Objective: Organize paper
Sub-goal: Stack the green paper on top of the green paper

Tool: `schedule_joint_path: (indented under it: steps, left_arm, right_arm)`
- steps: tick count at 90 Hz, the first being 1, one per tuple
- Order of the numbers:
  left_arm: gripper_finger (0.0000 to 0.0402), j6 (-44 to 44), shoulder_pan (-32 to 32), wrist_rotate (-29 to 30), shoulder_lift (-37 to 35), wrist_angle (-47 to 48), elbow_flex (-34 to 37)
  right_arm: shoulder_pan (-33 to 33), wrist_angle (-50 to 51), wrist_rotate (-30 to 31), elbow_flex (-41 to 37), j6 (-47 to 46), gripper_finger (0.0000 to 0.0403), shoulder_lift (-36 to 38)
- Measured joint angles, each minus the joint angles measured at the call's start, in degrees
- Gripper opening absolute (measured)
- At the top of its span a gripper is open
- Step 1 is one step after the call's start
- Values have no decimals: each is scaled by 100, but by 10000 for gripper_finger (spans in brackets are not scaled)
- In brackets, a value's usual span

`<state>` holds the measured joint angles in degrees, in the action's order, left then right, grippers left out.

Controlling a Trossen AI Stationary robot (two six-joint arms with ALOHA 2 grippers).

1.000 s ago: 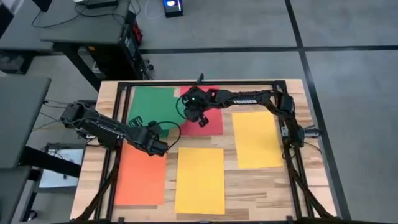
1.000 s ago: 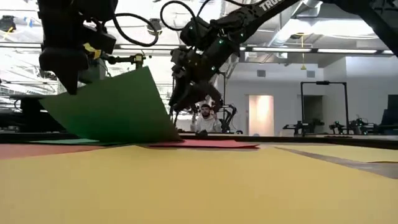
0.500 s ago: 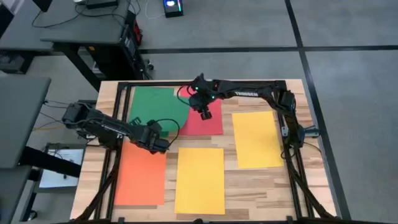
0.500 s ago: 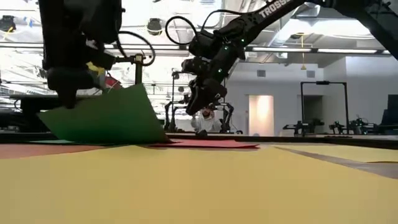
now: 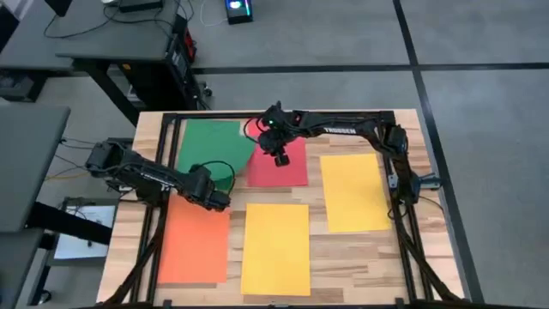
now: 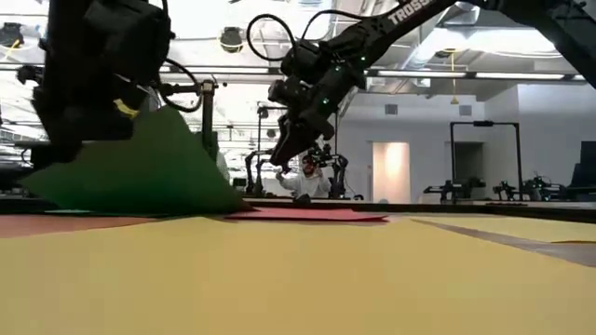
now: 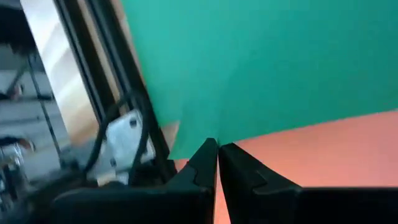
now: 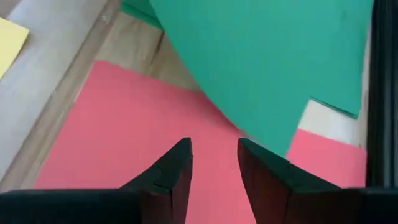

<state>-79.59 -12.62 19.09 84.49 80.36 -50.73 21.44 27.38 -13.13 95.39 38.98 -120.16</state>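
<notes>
- Nearest to the low camera lie the flat yellow paper sheet (image 5: 275, 248) and the flat orange paper sheet (image 5: 194, 243) on the wooden table (image 5: 360, 253)
- Behind them, the left gripper (image 5: 219, 197) is closed on a corner of the thin green paper sheet (image 5: 212, 148), which the low view shows lifted and bent
- Farther back, the right gripper (image 5: 280, 160) hovers over the pink-red paper sheet (image 5: 281, 168), jaws a little apart and holding nothing
- Risk: pinched by one corner only, the green sheet may crease or slip
- Only the high view shows the second yellow paper sheet (image 5: 353, 190) whole
</notes>
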Motion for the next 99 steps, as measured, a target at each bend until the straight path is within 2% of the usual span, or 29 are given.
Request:
schedule_joint_path:
  steps: [14,27,43,65,99]
  left_arm:
    - [0,-739,-147,-302,0,197,-65]
    - [0,-869,-129,-268,0,504,-82]
    - [0,-758,197,-112,0,732,-82]
    - [0,-463,819,230,0,369,-76]
    - [0,-355,1311,225,0,449,40]
  right_arm:
    - [2,2,-30,0,-2,118,0]
    - [-3,2,-43,0,0,118,0]
    - [-3,22,-47,0,0,118,0]
    - [-3,60,-49,-2,-2,118,0]
    - [-3,240,-49,-4,-2,118,2]
